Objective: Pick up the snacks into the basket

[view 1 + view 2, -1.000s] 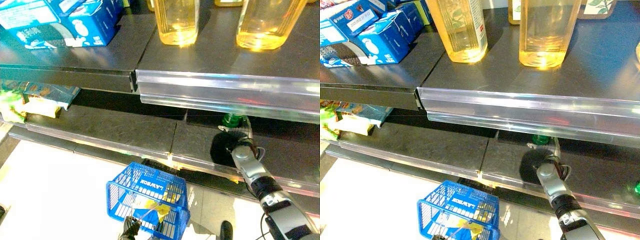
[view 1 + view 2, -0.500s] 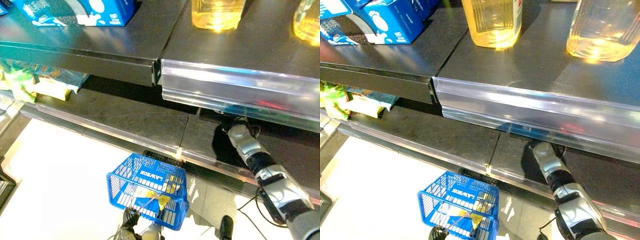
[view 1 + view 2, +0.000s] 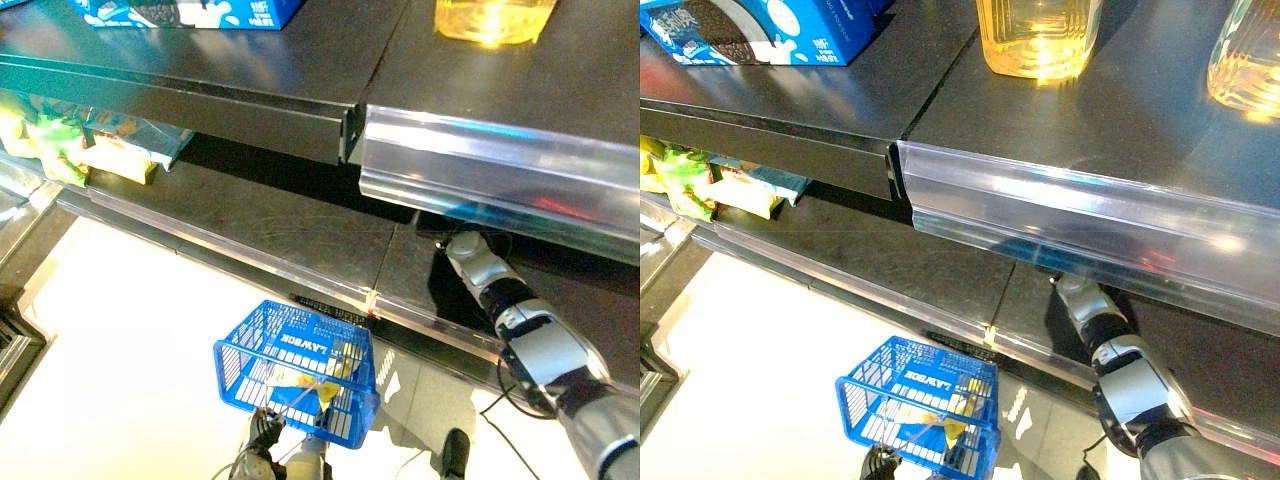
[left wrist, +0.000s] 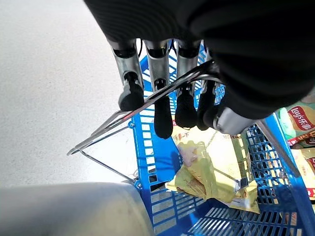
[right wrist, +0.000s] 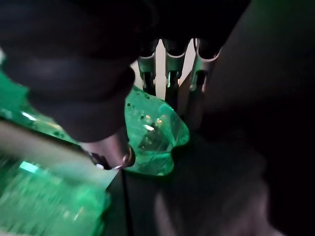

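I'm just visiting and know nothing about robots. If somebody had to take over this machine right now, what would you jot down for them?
Left hand: fingers curled round the wire handle of the blue basket, held low over the floor.
Right hand: reached deep under the upper shelf, at a shiny green bottle; grip not clear.
Done: yellow snack bags already lie in the basket.
Left: bring the green bottle out into the basket. More snack bags sit on the lower shelf, far left.
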Tool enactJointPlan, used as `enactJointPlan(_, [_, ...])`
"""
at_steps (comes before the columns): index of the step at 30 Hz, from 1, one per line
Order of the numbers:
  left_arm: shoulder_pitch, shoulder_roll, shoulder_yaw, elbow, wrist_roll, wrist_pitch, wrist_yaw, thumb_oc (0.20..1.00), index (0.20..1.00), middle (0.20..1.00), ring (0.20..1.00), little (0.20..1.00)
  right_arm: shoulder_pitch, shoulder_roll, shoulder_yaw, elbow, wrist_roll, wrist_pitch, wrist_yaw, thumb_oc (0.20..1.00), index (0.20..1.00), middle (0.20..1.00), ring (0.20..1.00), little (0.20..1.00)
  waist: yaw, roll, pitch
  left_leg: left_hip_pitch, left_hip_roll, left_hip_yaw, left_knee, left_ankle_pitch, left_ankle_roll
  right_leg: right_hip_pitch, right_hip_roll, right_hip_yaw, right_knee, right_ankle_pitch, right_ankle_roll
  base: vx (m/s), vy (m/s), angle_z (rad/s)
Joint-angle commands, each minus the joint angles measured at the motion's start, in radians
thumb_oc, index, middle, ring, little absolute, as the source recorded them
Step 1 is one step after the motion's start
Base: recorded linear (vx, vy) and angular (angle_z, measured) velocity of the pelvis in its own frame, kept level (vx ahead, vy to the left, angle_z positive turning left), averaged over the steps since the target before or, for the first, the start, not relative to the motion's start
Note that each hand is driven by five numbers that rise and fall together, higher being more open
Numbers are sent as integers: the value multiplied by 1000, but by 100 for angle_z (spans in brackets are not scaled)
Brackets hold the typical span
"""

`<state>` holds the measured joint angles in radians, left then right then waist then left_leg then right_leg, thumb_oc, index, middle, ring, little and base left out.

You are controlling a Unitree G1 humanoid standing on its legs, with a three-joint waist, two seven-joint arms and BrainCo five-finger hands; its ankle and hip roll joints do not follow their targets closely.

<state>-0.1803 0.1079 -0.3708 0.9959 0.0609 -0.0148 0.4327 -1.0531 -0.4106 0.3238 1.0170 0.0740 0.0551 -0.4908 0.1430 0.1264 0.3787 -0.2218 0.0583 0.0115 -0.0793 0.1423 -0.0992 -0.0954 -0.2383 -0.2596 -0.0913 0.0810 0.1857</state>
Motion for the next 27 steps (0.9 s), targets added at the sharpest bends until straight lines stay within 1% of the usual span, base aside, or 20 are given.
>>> enactJointPlan(1, [37,26,-73,71,-4,39,27,200,200,200,200,200,6,-1,-3,-39,45,-33,8,200,200,200,200,200,44,-37,18,5,-92,13,15,-60,40,-72,-39,36,11,59,17,0,0,0])
enactJointPlan(6, [40,23,-62,72,-2,42,25,200,200,200,200,200,69,5,-26,-73,50,-39,12,200,200,200,200,200,36,-38,14,12,-93,15,12,-63,40,-72,-40,40,10,59,18,0,0,0])
enactJointPlan(9, [43,21,-47,74,-1,43,21,200,200,200,200,200,132,8,-37,-134,50,-45,16,200,200,200,200,200,27,-41,9,15,-93,18,13,-64,40,-72,-39,44,10,60,16,0,0,0])
enactJointPlan(10, [45,19,-30,75,0,46,19,200,200,200,200,200,186,10,-49,-195,52,-54,16,200,200,200,200,200,19,-45,8,17,-91,19,12,-64,40,-72,-36,47,10,60,15,0,0,0])
enactJointPlan(11, [46,19,-31,75,0,46,19,200,200,200,200,200,189,11,-50,-198,52,-53,16,200,200,200,200,200,20,-46,7,18,-91,19,12,-64,40,-72,-36,47,10,60,15,-37,-19,0])
enactJointPlan(12, [45,17,-3,78,-4,50,20,200,200,200,200,200,268,18,-69,-294,70,-69,29,200,200,200,200,200,7,-52,8,21,-90,21,10,-63,39,-74,-33,50,11,59,15,0,0,0])
enactJointPlan(14, [48,18,7,79,-3,50,18,200,200,200,200,200,305,20,-80,-331,74,-73,31,200,200,200,200,200,3,-56,5,23,-90,22,9,-65,40,-74,-32,51,10,59,15,0,0,0])
enactJointPlan(15, [49,16,32,79,-2,55,18,200,200,200,200,200,395,31,-104,-424,89,-92,45,200,200,200,200,200,-11,-64,6,25,-88,26,9,-66,40,-75,-30,53,11,60,14,-35,-36,-1])
enactJointPlan(16, [49,16,46,82,-3,57,18,200,200,200,200,200,446,36,-116,-472,98,-104,53,200,200,200,200,200,-18,-68,8,25,-86,28,9,-66,40,-75,-30,55,12,60,14,0,0,0])
enactJointPlan(17, [50,16,45,82,-2,57,18,200,200,200,200,200,450,36,-117,-477,97,-102,53,200,200,200,200,200,-18,-68,6,26,-86,28,9,-66,40,-75,-30,55,12,59,14,0,0,0])
enactJointPlan(18, [50,15,75,83,-6,60,17,200,200,200,200,200,547,46,-150,-567,113,-122,69,200,200,200,200,200,-33,-75,7,28,-84,31,8,-66,40,-77,-27,56,13,59,13,0,0,0])
enactJointPlan(19, [52,16,74,83,-6,60,17,200,200,200,200,200,551,46,-151,-571,112,-120,69,200,200,200,200,200,-32,-75,6,28,-84,31,8,-66,40,-77,-27,56,13,59,13,-25,-32,-2])
enactJointPlan(23, [58,17,114,86,-4,65,12,200,200,200,200,200,698,52,-203,-687,152,-154,108,200,200,200,200,200,-56,-86,1,35,-80,41,8,-67,40,-78,-21,64,14,57,11,-7,-26,-4])
enactJointPlan(24, [62,18,126,85,0,67,7,200,200,200,200,200,755,48,-227,-740,157,-162,125,200,200,200,200,200,-70,-89,-1,39,-78,46,8,-69,40,-79,-18,68,14,57,10,0,-24,-7])
enactJointPlan(27, [68,17,136,80,1,70,0,200,200,200,200,200,805,49,-241,-776,164,-168,143,200,200,200,200,200,-78,-91,-5,43,-76,50,8,-69,39,-80,-14,72,14,55,8,-2,-23,-6])
